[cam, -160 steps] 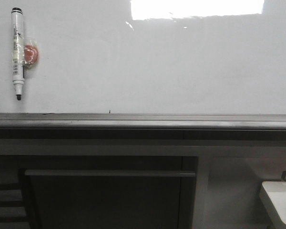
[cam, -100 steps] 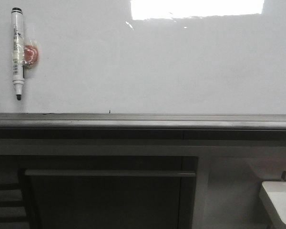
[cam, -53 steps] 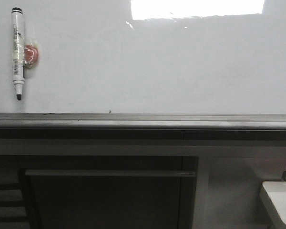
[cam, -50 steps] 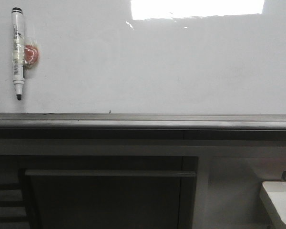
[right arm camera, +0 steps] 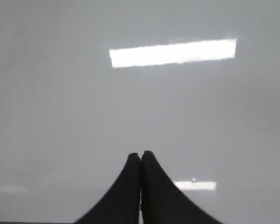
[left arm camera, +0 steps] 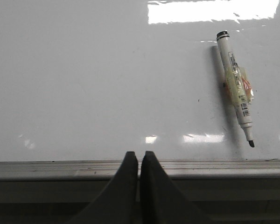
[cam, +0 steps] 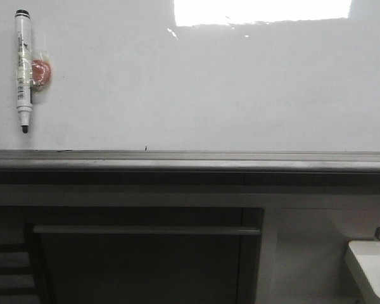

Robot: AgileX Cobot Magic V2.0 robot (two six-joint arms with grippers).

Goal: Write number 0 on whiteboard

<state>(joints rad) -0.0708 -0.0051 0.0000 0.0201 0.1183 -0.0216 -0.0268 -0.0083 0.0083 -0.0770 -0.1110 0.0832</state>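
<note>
The whiteboard (cam: 209, 88) is glossy white with a bright glare at its top and a grey rail (cam: 190, 161) along its lower edge. No number 0 shows on it. A white marker (cam: 23, 69) with a black tip hangs tip-down at the board's upper left, fixed by tape over a red magnet. It also shows in the left wrist view (left arm camera: 234, 93). My left gripper (left arm camera: 139, 153) is shut and empty, in front of the rail, well apart from the marker. My right gripper (right arm camera: 140, 153) is shut and empty, facing bare board (right arm camera: 140, 102). Neither gripper shows in the front view.
Below the rail are grey cabinet panels with a dark recessed door (cam: 145, 266). A white block (cam: 370, 269) sits at the lower right corner of the front view.
</note>
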